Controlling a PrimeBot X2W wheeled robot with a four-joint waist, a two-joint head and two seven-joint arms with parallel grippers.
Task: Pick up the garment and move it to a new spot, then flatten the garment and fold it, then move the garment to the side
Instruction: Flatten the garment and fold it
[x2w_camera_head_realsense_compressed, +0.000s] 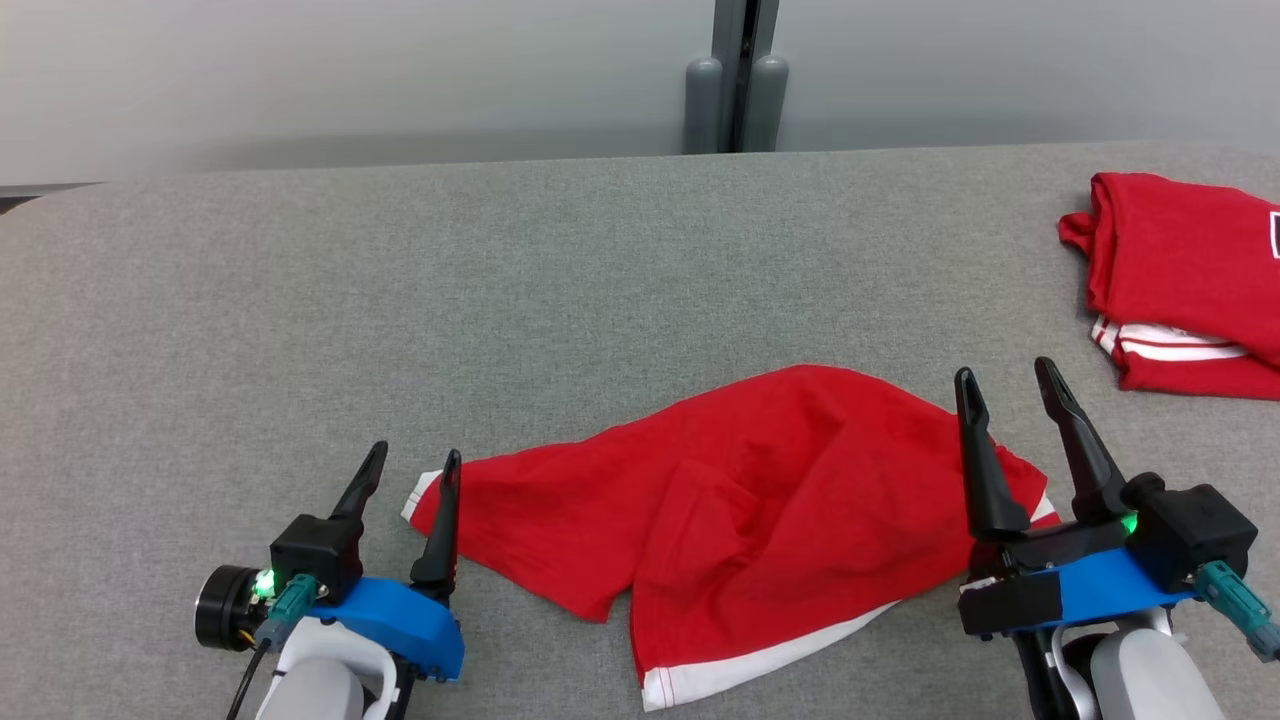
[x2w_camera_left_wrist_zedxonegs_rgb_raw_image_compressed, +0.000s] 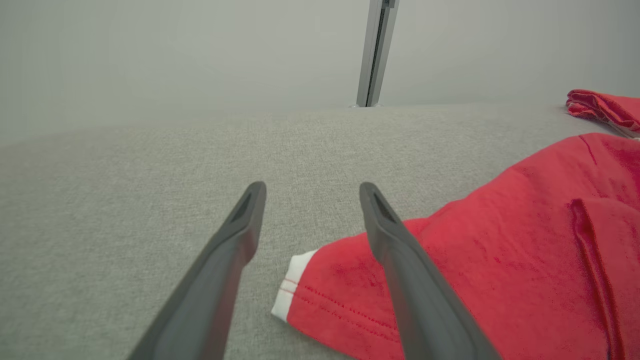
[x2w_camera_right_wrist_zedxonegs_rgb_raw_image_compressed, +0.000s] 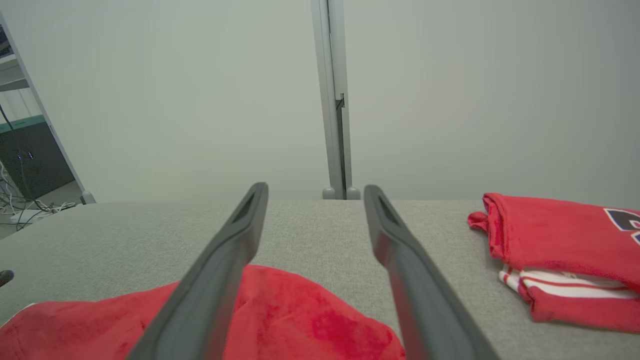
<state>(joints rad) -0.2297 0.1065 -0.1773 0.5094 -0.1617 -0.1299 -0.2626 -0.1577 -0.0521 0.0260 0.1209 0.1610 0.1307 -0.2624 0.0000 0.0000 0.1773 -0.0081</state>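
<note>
A red garment (x2w_camera_head_realsense_compressed: 740, 510) with white trim lies crumpled near the front of the grey table (x2w_camera_head_realsense_compressed: 500, 300). My left gripper (x2w_camera_head_realsense_compressed: 415, 462) stands open at the garment's left corner, its right finger over the white-edged hem (x2w_camera_left_wrist_zedxonegs_rgb_raw_image_compressed: 290, 287). Open too, my right gripper (x2w_camera_head_realsense_compressed: 1005, 375) hovers over the garment's right end. Nothing sits between either pair of fingers. The garment (x2w_camera_left_wrist_zedxonegs_rgb_raw_image_compressed: 500, 260) spreads to the right in the left wrist view. In the right wrist view the garment (x2w_camera_right_wrist_zedxonegs_rgb_raw_image_compressed: 300, 320) lies below the fingers.
A stack of folded red and white clothes (x2w_camera_head_realsense_compressed: 1190, 280) sits at the table's far right, also seen as the folded stack (x2w_camera_right_wrist_zedxonegs_rgb_raw_image_compressed: 565, 255). A grey post (x2w_camera_head_realsense_compressed: 738, 75) stands against the wall behind the table. The table's left and back middle are bare cloth.
</note>
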